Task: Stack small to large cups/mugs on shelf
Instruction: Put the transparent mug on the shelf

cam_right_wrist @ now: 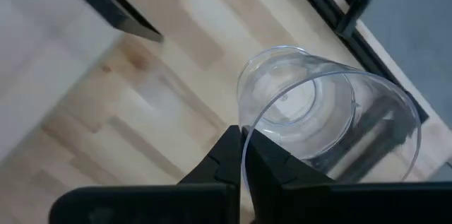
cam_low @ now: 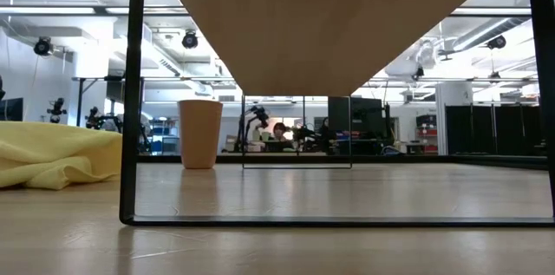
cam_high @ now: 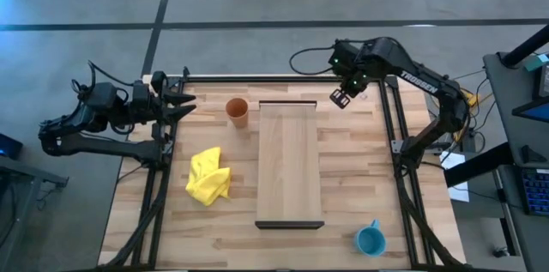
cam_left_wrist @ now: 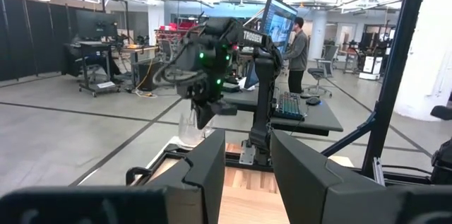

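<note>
Above tabletop (cam_high: 343,178), right gripper (cam_right_wrist: 244,155) pinching glass mug (cam_right_wrist: 332,114), seemingly aloft.

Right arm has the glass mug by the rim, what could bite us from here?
The right gripper pinches only the thin rim of the clear glass mug, held above the table's far right corner; it could swing or slip. The shelf is narrow, so an off-centre placement may tip it.

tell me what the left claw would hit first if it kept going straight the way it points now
Probably the right claw and the clear glass mug it holds, hanging over the table's far side. The left claw points level across the slatted wooden tabletop toward them; depth is hard to judge, so it might pass beside them.
</note>
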